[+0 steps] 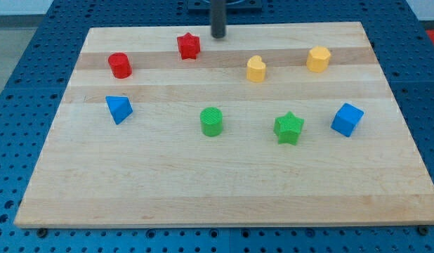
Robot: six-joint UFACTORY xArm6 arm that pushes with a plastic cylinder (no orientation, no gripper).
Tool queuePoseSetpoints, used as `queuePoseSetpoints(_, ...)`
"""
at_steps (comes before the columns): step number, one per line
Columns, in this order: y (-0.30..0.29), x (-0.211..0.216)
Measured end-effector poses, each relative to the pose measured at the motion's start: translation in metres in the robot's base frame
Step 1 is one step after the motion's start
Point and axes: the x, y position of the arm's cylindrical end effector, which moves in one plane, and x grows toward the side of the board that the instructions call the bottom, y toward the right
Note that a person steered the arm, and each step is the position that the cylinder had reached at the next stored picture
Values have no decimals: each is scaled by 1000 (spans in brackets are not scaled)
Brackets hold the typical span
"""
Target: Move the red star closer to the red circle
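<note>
No claw on this rig, just my tip [218, 35], at tabletop [224, 190] top edge, right of red star [189, 46]. Push star left and slightly down toward red circle [120, 65]; stay centred or it will spin off.

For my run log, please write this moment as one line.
my tip: top edge, right of red star, apart | red circle: left of star | push: not begun

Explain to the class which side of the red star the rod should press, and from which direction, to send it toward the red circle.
Press the red star on its right-facing side, coming from the view's right. The red circle lies to its left and slightly lower, so aim a touch downward. My tip sits just up and right of the star, apart from it, probably well placed.
</note>
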Motion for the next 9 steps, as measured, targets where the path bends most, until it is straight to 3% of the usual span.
queuePoseSetpoints(1,-43,20)
queuePoseSetpoints(4,-2,23)
queuePoseSetpoints(6,-142,45)
queuePoseSetpoints(7,-142,47)
queuePoseSetpoints(8,-98,22)
queuePoseSetpoints(9,-25,23)
